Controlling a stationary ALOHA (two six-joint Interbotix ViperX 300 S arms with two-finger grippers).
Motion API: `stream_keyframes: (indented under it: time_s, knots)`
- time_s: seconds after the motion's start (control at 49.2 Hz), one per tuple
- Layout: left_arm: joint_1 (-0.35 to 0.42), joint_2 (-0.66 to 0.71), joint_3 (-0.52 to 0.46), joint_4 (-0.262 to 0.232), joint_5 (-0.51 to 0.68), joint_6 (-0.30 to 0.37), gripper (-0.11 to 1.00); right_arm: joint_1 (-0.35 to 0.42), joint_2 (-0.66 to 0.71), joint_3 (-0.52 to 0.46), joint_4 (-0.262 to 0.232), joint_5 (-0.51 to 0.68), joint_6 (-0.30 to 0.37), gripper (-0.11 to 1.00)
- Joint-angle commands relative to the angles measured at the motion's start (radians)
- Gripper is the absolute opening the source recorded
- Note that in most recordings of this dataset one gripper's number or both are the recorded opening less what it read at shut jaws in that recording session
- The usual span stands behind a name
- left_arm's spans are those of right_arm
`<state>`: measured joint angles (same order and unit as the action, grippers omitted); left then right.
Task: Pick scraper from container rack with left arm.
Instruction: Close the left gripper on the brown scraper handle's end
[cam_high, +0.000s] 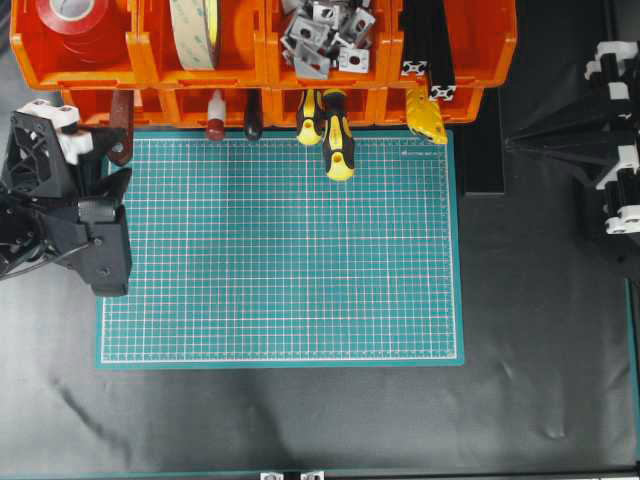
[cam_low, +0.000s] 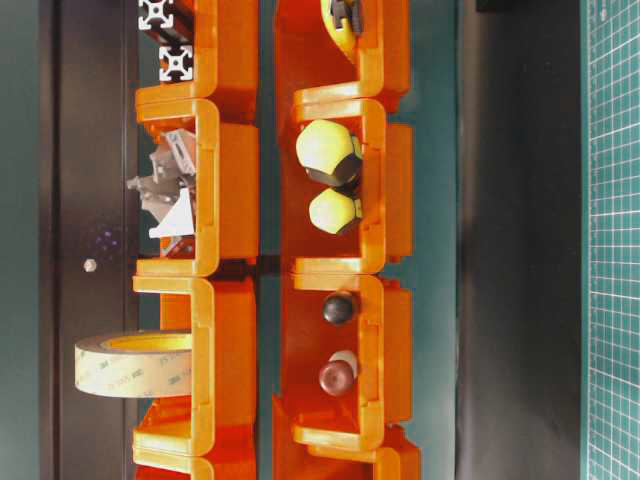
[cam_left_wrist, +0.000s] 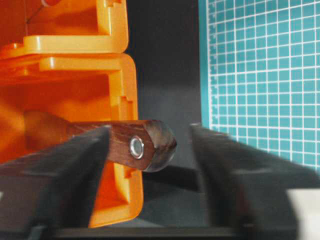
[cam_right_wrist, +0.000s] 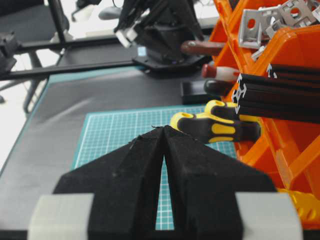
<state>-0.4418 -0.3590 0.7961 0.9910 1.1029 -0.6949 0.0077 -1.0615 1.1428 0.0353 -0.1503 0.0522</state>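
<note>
The scraper's reddish-brown wooden handle (cam_high: 122, 122) sticks out of the leftmost lower bin of the orange container rack (cam_high: 263, 60); its blade is hidden inside. In the left wrist view the handle end with its metal eyelet (cam_left_wrist: 136, 146) lies between my left gripper's (cam_left_wrist: 150, 152) open jaws, close to the left finger (cam_left_wrist: 65, 170) and apart from the right finger (cam_left_wrist: 230, 170). In the overhead view my left gripper (cam_high: 112, 165) is at the handle's end. My right gripper (cam_right_wrist: 164, 130) is shut and empty, off the mat at the right (cam_high: 515, 143).
Two yellow-black screwdrivers (cam_high: 335, 135) and a red-knobbed white tool (cam_high: 215, 118) poke out of the lower bins onto the green mat (cam_high: 280, 250). Upper bins hold tape rolls (cam_high: 195, 30), metal brackets (cam_high: 325, 35) and black profiles (cam_high: 430, 45).
</note>
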Motion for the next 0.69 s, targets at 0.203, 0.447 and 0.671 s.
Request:
stream_keyframes:
  time_s: [0.203,0.447,0.671]
  knots:
    - [-0.005,-0.028,-0.051,0.006,0.006,0.014,0.32,0.002,-0.009,-0.034,0.003,-0.005,0.002,0.01]
    - [-0.051,-0.025,-0.155,0.006,0.12,0.11,0.27,0.0,-0.012,-0.031,0.002,-0.005,0.0,0.01]
    - [-0.091,-0.043,-0.218,0.006,0.175,0.14,0.22,-0.005,-0.015,-0.029,0.002,-0.008,0.0,0.01]
